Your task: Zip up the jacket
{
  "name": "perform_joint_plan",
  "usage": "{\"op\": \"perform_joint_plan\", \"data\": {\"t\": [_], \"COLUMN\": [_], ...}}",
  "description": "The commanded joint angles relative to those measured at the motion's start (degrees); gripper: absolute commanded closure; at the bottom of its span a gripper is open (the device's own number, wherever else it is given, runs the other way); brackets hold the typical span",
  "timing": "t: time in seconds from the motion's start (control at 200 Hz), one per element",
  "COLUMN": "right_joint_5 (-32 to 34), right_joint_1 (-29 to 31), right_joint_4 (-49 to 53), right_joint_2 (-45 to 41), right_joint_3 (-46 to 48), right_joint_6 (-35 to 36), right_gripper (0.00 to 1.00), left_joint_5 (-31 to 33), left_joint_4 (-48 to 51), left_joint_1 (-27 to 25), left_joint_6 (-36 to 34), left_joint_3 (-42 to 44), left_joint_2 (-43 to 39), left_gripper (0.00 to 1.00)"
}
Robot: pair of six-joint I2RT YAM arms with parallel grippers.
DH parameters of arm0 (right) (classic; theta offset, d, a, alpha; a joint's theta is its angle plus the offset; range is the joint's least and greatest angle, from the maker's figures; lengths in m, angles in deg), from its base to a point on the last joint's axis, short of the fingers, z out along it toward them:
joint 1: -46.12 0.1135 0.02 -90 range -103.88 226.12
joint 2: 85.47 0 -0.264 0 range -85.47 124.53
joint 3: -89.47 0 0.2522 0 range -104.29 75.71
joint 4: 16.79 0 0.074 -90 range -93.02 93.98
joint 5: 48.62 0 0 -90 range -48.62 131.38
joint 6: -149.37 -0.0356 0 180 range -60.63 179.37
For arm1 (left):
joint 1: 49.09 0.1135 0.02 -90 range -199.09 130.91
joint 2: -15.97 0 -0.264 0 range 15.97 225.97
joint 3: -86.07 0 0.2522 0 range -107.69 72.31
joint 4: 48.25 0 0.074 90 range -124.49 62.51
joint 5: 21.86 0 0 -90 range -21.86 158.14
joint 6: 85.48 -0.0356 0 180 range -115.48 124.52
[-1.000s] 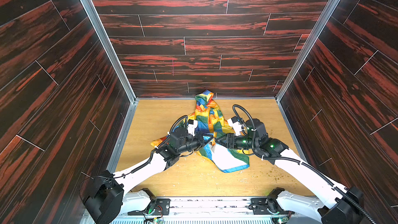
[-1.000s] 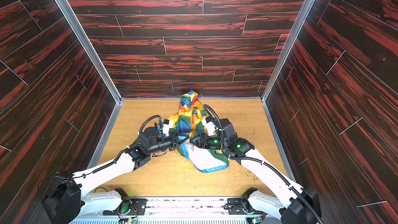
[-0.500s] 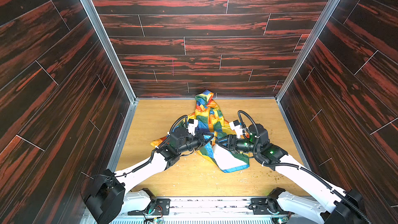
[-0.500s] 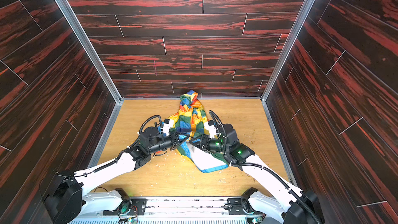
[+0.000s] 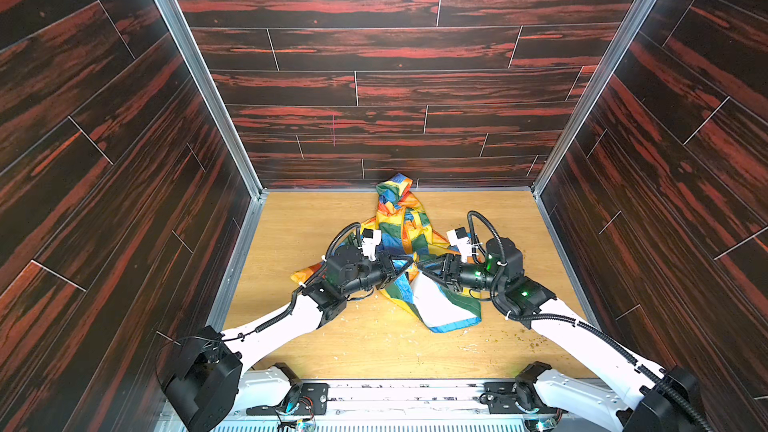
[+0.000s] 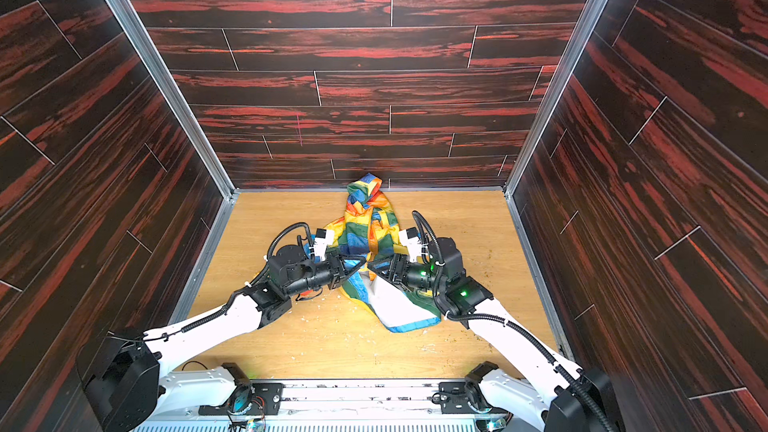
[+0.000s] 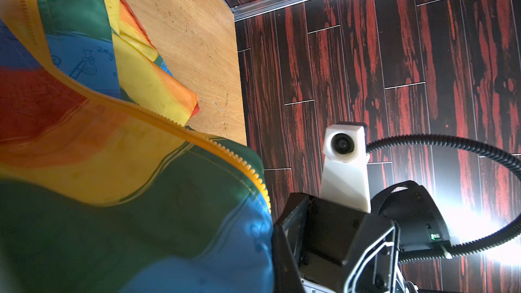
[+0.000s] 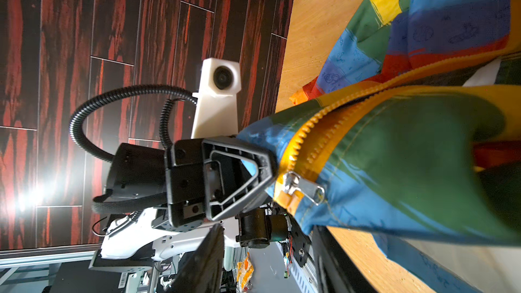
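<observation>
The jacket (image 5: 409,238), rainbow patchwork with white lining, lies crumpled mid-table in both top views, also (image 6: 365,238). My left gripper (image 5: 409,261) is shut on its blue hem corner beside the yellow zipper (image 8: 310,128). In the right wrist view the silver slider and pull (image 8: 306,190) hang just past the left gripper's fingertips (image 8: 265,164). My right gripper (image 5: 422,266) stands open with nothing between its fingers (image 8: 203,260), tip to tip with the left one. In the left wrist view the jacket (image 7: 127,193) hides my left jaws.
The wooden table (image 5: 316,222) is boxed in by dark red plank walls (image 5: 374,89) at the back and both sides. Crumbs (image 5: 528,340) dot the table near the front. The right arm's wrist camera (image 7: 342,143) faces the left one at close range.
The right arm's wrist shifted to the right and its cable loop sank while its open fingers stayed at the hem. The left gripper and the jacket have held still.
</observation>
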Motion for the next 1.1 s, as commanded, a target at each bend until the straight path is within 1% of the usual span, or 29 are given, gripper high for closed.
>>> {"op": "perform_joint_plan", "data": {"t": [0.0, 0.361, 0.476, 0.822, 1.097], "right_joint_5": [-1.01, -2.77, -2.28, -3.05, -2.88], "right_joint_1": [-0.63, -0.65, -0.61, -1.23, -2.32], "right_joint_4": [-1.95, 3.67, 5.64, -2.53, -3.15], "right_joint_2": [-1.36, -5.21, -4.96, 1.64, 2.23], "right_joint_3": [0.87, -0.75, -1.72, -1.77, -1.08], "right_joint_6": [-1.15, -0.51, 0.81, -0.71, -0.74], "right_gripper": [0.47, 0.47, 0.44, 0.44, 0.44], "left_joint_5": [-0.53, -0.30, -0.41, -0.92, -1.26], "left_joint_4": [-1.81, -1.90, -1.90, -1.56, -2.19], "left_joint_1": [0.24, 0.24, 0.24, 0.25, 0.21], "left_joint_6": [0.42, 0.31, 0.39, 0.66, 0.97], "left_joint_3": [0.44, 0.18, 0.09, 0.26, 0.23], "left_joint_2": [-0.51, 0.19, 0.27, -0.44, -0.30], "left_gripper": [1.00, 1.00, 1.00, 1.00, 1.00]}}
